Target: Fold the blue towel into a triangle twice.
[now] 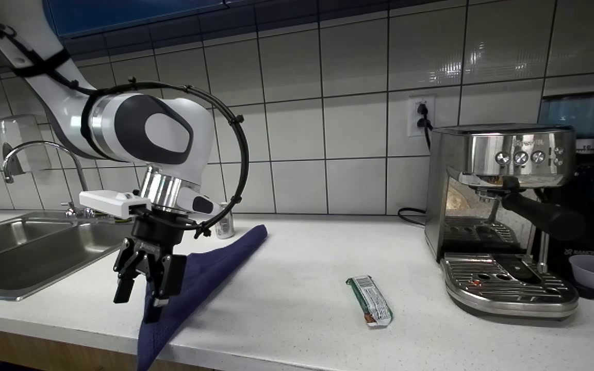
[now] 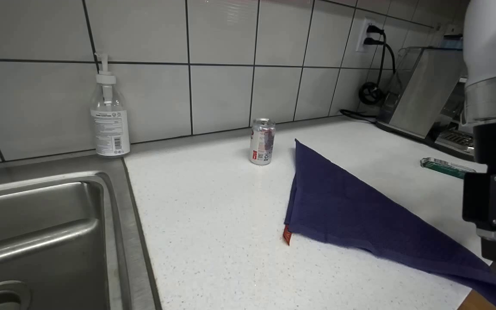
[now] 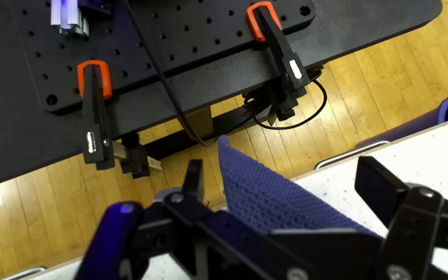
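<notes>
One corner of the blue towel [image 2: 360, 211] hangs over the front edge of the counter [image 1: 286, 319], the rest lying on top in a triangular shape; near that corner the gripper [image 1: 142, 298] points downward, its jaws wide apart; farther in, a green-and-silver packet [image 1: 372, 301] lies flat between towel and espresso machine [image 1: 513, 144]; near the towel's far corner a can [image 2: 261, 142] stands upright before the tiled wall [image 1: 353, 129]

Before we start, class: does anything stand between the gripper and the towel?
Nothing visible does. In the wrist view the gripper is open, with a corner of the towel seen through its jaws. The can and packet sit clear of that path.
</notes>
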